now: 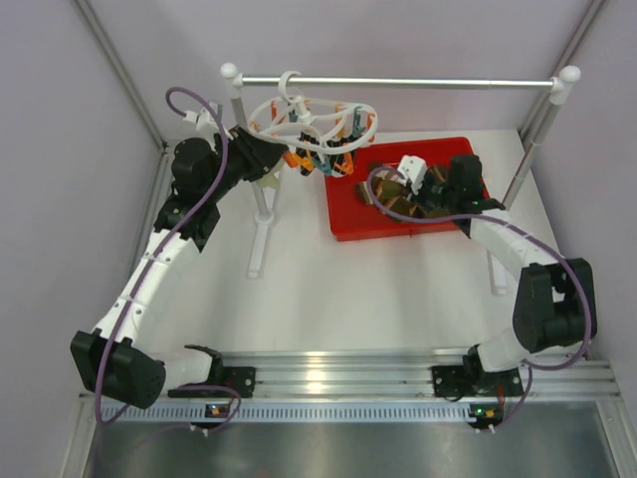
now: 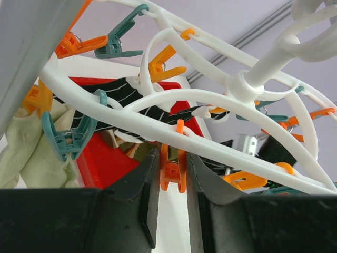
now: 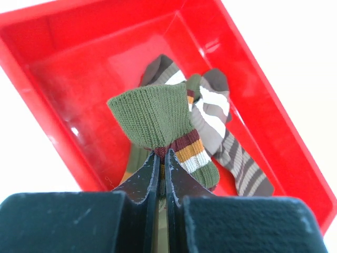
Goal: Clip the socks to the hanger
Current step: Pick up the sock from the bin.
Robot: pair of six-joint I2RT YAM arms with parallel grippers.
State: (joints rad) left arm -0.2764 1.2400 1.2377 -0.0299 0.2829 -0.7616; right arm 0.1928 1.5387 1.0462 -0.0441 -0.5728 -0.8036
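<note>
Pinched flat between the fingers of the right gripper (image 3: 160,158): the folded cuff of an olive sock (image 3: 155,113) with maroon, orange and cream stripes, standing up just past the fingertips. Behind it, lying in the red tray (image 3: 63,79) and touching the olive one, a grey-brown striped sock (image 3: 234,158).

Over at the left gripper (image 2: 172,158), clenched on an orange clip (image 2: 171,176) dangling from the white hanger (image 2: 158,124), one finger against each side. Beyond those fingers, hanging from the hanger's clips, a dark sock (image 2: 124,95) with thin white stripes. At the left of that wrist view, a teal clip (image 2: 68,139) beside pale cream cloth (image 2: 23,142).

Hooked on a silver rail (image 1: 398,83) between white-capped posts, with the tray just to the right on a white table (image 1: 378,289). Around it all, pale lilac walls (image 1: 60,199).
</note>
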